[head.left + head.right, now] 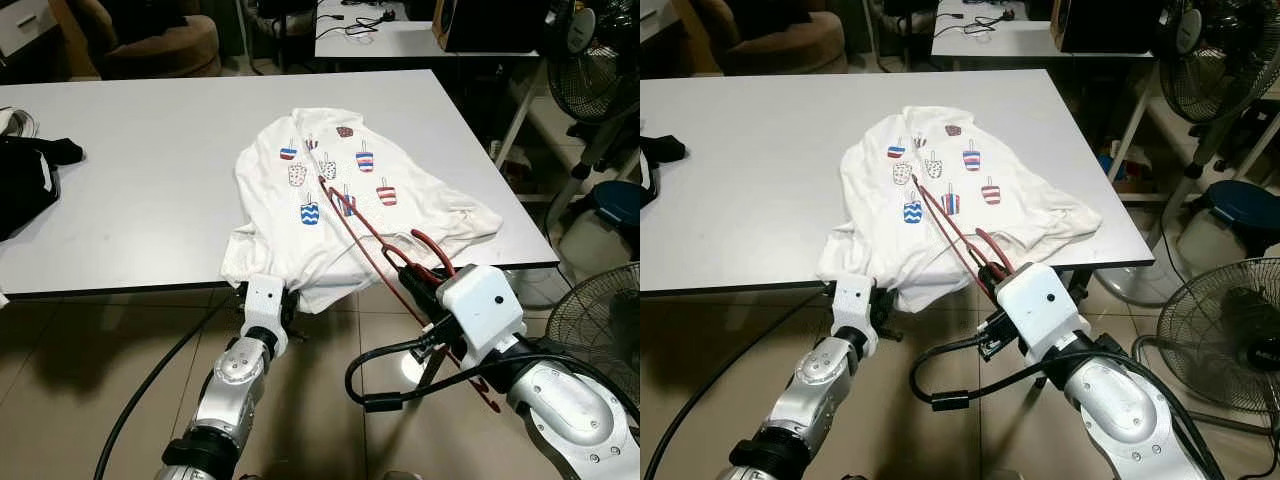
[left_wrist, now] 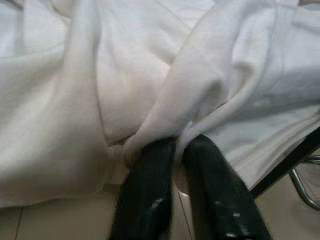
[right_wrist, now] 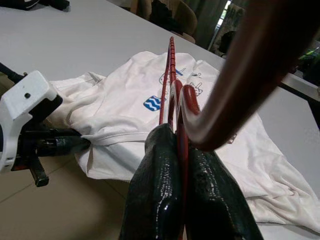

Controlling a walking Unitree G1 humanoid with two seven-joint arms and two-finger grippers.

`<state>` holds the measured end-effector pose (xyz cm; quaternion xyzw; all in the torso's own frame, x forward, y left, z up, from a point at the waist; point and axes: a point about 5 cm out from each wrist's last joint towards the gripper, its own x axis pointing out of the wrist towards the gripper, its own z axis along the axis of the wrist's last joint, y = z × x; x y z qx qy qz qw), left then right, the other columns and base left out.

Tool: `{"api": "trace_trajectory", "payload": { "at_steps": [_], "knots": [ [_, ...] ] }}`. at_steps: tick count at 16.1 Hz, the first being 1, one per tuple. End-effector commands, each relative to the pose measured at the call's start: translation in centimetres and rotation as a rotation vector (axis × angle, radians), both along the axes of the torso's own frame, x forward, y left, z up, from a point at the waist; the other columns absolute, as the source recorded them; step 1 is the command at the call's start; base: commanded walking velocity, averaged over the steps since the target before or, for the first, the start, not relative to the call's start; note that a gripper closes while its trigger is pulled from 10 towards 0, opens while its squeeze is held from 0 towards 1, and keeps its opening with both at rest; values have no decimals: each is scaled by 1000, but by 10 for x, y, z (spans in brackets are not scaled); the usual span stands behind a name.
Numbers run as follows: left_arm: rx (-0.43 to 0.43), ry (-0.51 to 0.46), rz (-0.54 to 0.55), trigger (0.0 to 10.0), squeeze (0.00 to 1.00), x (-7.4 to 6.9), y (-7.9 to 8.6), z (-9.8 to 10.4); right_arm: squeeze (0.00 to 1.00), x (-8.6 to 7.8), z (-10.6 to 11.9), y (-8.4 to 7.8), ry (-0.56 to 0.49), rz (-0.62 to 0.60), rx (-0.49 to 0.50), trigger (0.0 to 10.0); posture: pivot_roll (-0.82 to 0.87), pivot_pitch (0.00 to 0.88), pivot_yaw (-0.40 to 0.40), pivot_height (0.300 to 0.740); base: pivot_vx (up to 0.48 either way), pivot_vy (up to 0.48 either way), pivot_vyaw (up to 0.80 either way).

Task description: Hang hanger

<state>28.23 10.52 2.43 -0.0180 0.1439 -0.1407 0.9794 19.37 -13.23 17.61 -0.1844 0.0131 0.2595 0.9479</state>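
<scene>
A white T-shirt [image 1: 340, 200] printed with ice lollies lies crumpled on the white table [image 1: 150, 170], and its hem hangs over the front edge. A thin red hanger [image 1: 362, 232] slants across the shirt from the middle of its printed front toward me. My right gripper [image 3: 178, 145] is shut on the hanger near its hook [image 3: 240, 75], just in front of the table's edge. At the overhanging hem, my left gripper [image 2: 177, 147] is shut on a fold of the shirt's cloth, left of the right gripper. The wrist block [image 1: 266, 300] of the left arm sits under the table's edge.
A black garment [image 1: 25, 175] lies at the table's left end. Standing fans [image 1: 600, 320] [image 1: 590, 60] and a blue stool [image 1: 615, 205] crowd the right side. Behind are a second table [image 1: 400, 40] and a brown chair [image 1: 150, 40]. Tiled floor lies below me.
</scene>
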Motion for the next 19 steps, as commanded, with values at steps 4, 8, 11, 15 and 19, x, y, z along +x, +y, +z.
{"api": "trace_trajectory", "payload": {
  "at_steps": [4, 8, 11, 15, 19],
  "knots": [
    [-20, -59, -59, 0, 0, -7, 8, 9, 0, -1, 1, -1, -14, 3, -13, 10000, -289, 31, 40, 740, 0, 0, 0],
    [-93, -149, -143, 0, 0, -17, 30, 38, 0, -3, 1, -1, -18, -12, -8, 10000, -287, 26, 52, 740, 0, 0, 0],
    [-92, -220, -212, 0, 0, -20, 39, 71, 0, -3, -1, -1, -17, -10, -1, 10000, -265, 19, 47, 740, 0, 0, 0],
    [-101, -236, -207, 0, 0, -10, 35, 87, 0, 0, -1, 2, -22, 5, 5, 10000, -259, 13, 49, 740, 0, 0, 0],
    [-78, -224, -122, 10000, 0, 3, 43, 101, 0, 0, -1, 0, -30, -15, 8, 10000, -271, 14, 70, 740, 0, 0, 0]
  ]
}}
